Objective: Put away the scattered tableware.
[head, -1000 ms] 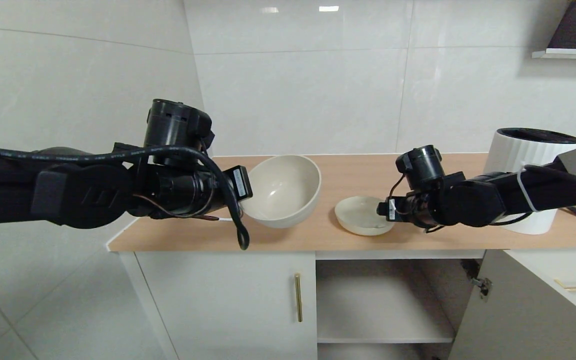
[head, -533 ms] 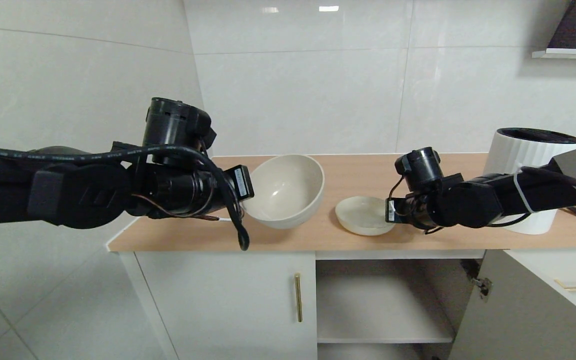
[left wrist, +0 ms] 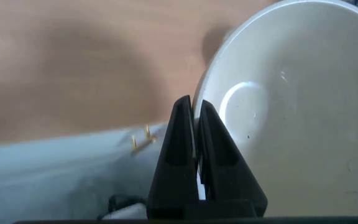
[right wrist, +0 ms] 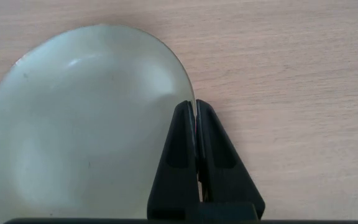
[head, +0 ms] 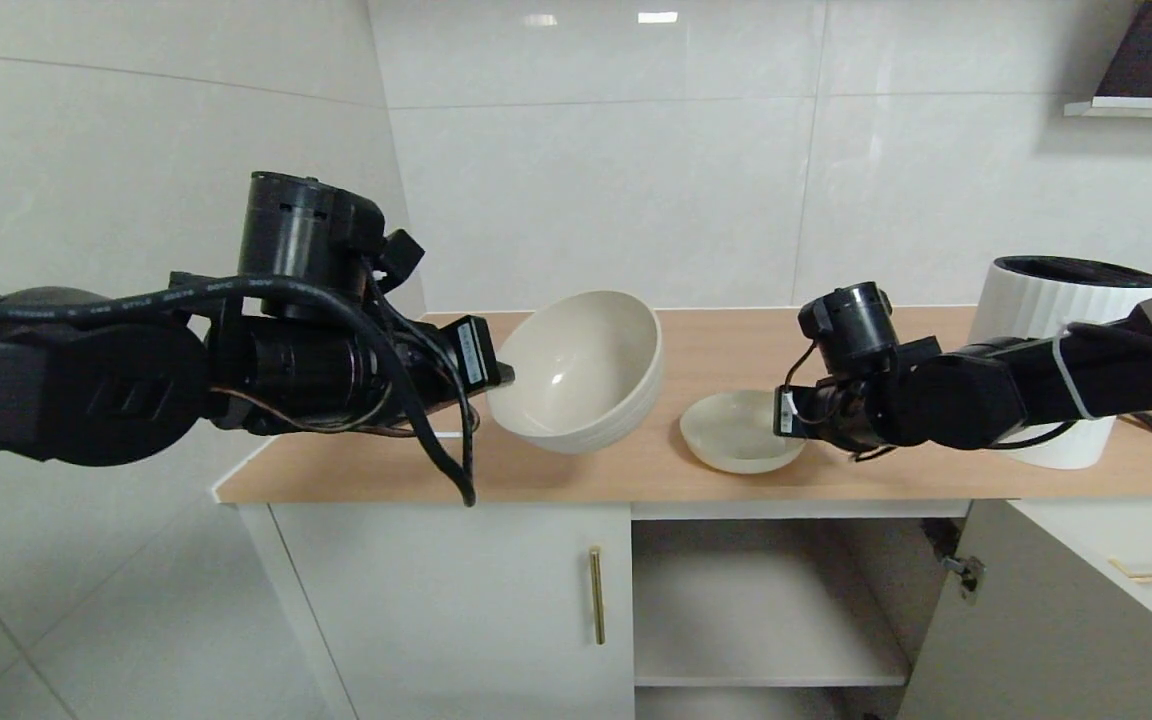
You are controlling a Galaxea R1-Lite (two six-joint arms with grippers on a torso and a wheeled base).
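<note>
A large cream bowl (head: 581, 370) is tilted and held off the wooden counter (head: 716, 345) by its rim, which is pinched in my left gripper (head: 504, 375). In the left wrist view the black fingers (left wrist: 180, 134) clamp the rim of the large bowl (left wrist: 291, 118). A small shallow cream dish (head: 736, 430) rests on the counter to the right of the bowl. My right gripper (head: 784, 420) is shut on its right rim. The right wrist view shows the gripper (right wrist: 196, 118) closed over the edge of the dish (right wrist: 86, 118).
A white ribbed cylinder container (head: 1066, 360) stands at the counter's right end behind my right arm. Below the counter, an open cabinet with a shelf (head: 766, 640) sits beside a closed door with a gold handle (head: 596, 595). White tiled walls bound the left and back.
My left arm has raised the large bowl and carried it a little to the right. The right gripper has closed on the rim of the small dish.
</note>
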